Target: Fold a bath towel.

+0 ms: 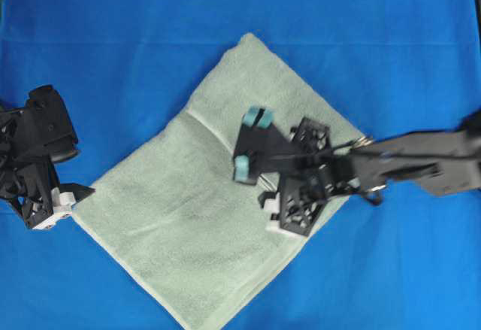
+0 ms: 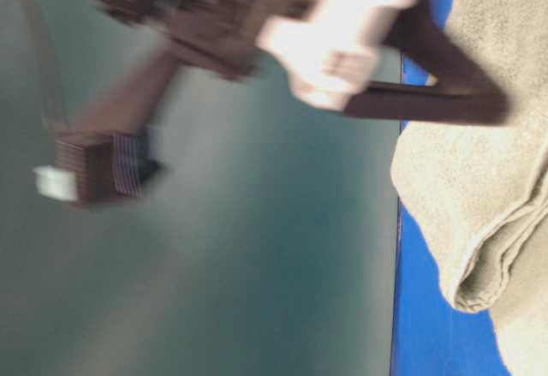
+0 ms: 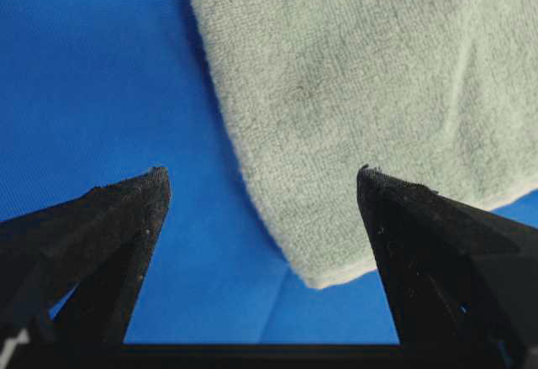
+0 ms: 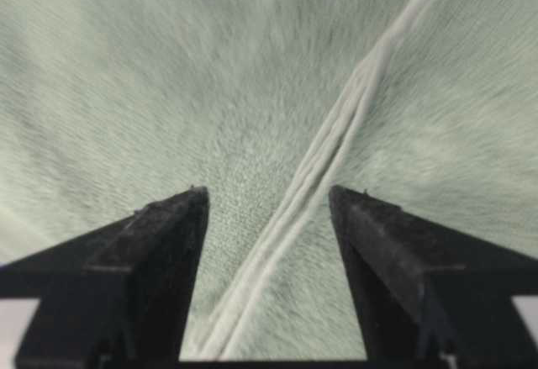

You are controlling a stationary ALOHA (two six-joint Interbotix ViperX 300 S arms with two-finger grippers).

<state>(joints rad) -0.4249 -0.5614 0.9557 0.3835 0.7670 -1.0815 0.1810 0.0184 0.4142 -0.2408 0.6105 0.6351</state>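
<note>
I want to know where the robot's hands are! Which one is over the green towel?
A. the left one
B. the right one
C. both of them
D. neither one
B: from above, the right end effector hangs over the towel, while the left end effector sits beside the towel's left corner, over the blue cloth.

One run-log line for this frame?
bath towel: spread out, creased | left gripper: open, at corner | right gripper: open, over crease, empty
</note>
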